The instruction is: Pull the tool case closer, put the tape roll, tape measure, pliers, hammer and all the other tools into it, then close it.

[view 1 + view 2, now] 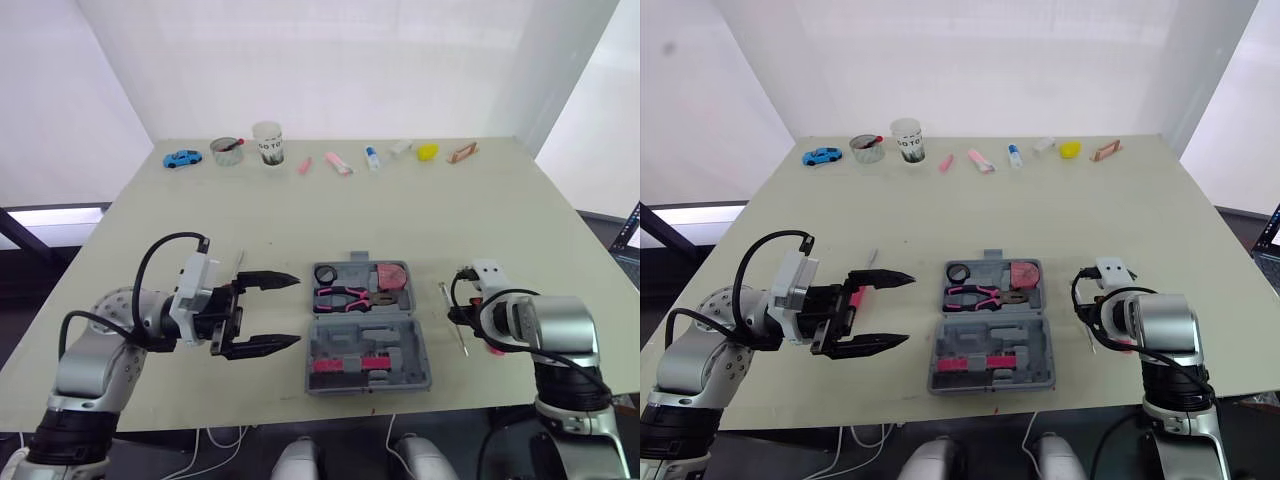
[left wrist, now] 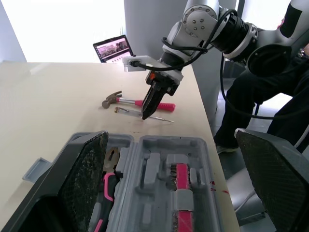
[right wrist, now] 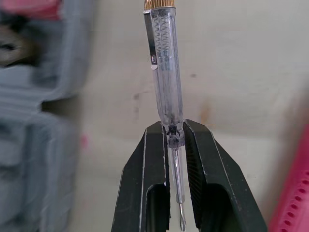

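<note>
On the table (image 1: pixel 300 230), right tool (image 3: pixel 175 131) clamps the screwdriver (image 3: pixel 165 72), handle pointing away; left tool (image 1: pixel 297 311) spread wide, empty.

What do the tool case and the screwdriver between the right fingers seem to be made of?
The tool case looks like grey matte plastic, given its moulded recesses. The screwdriver: clear glossy body, probably plastic, spring visible inside; thin bare-metal shaft; brass-coloured cap.

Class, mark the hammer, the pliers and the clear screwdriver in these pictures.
hammer (image 2: pixel 130 101): left wrist view, on its metal shaft.
pliers (image 1: pixel 350 296): left eye view, on the pink handles.
screwdriver (image 3: pixel 166 82): right wrist view, on the clear barrel.
</note>
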Controlling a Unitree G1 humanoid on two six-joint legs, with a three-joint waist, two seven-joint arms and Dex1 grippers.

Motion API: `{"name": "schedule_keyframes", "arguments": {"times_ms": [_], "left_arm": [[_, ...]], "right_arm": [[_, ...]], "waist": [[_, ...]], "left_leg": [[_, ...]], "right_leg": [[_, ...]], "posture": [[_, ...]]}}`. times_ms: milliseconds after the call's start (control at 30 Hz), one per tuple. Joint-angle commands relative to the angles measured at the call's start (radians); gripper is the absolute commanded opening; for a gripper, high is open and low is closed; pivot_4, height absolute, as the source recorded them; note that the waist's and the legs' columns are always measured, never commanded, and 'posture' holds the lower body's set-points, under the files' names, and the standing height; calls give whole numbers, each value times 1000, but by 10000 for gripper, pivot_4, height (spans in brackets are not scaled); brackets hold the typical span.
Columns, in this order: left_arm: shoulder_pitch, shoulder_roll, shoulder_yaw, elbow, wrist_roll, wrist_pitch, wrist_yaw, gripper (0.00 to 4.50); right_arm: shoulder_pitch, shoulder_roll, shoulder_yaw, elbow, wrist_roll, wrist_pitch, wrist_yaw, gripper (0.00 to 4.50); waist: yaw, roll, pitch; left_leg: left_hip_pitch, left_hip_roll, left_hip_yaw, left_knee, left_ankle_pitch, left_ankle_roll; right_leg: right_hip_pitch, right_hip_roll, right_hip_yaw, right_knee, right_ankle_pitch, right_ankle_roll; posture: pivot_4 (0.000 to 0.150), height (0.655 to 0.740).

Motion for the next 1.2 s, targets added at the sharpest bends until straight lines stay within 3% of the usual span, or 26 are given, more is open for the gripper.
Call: {"name": "schedule_keyframes", "arguments": {"times_ms": [33, 167, 300, 433, 467, 733, 867, 1200], "left_arm": [[-4, 1, 15, -9, -7, -10, -6, 45000], [-2, -2, 17, -14, -7, -12, 0, 45000], [5, -2, 23, -19, -12, -12, 3, 45000], [18, -2, 28, -26, -15, -13, 7, 45000], [20, -2, 29, -27, -16, -13, 7, 45000], [35, 13, 56, -28, -43, -5, -15, 45000], [30, 31, 69, -14, -58, -4, -60, 45000], [19, 40, 94, 19, -59, -24, -103, 45000]], "right_arm": [[17, 16, -22, -46, 18, 6, -82, 290], [27, 20, 1, -48, 63, 6, -127, 290], [27, 1, -4, -42, 102, -13, -164, 17473], [42, -13, -21, -49, 142, -55, -183, 39448], [49, -19, -20, -56, 154, -73, -182, 41674], [215, -85, 27, -184, 262, -369, -120, 41674], [361, -112, 71, -184, 291, -658, -63, 41674], [475, -111, 102, 89, 311, -1171, 21, 41674]], "waist": [[-1, 0, 0], [-3, 0, 0], [-4, 0, 0], [-5, 0, 0], [-5, 0, 0], [-7, 0, 0], [-6, 0, 0], [-6, -1, 0]], "left_leg": [[0, 0, 0, 0, 0, 0], [0, 0, -1, -1, 0, 0], [0, 0, -1, 0, 0, 0], [0, 0, -1, 0, 0, 0], [0, 0, -1, 0, 0, 0], [0, 0, -2, -1, 0, 0], [1, 0, -2, -1, 0, 0], [3, 0, -2, 1, 0, 0]], "right_leg": [[0, 0, 0, 0, 0, 0], [0, 0, -1, 0, 0, 0], [0, 0, -1, 0, 0, 0], [0, 0, -1, 0, 0, 0], [0, 0, -1, 0, 0, 0], [0, 0, -1, 0, 0, 0], [1, 0, -1, 0, 0, 0], [2, 1, -1, 1, 0, 0]], "posture": [[1500, 7400], [1500, 7400], [1500, 7400], [1500, 7400], [1500, 7400], [1500, 7400], [1500, 7400], [1500, 7400]]}}
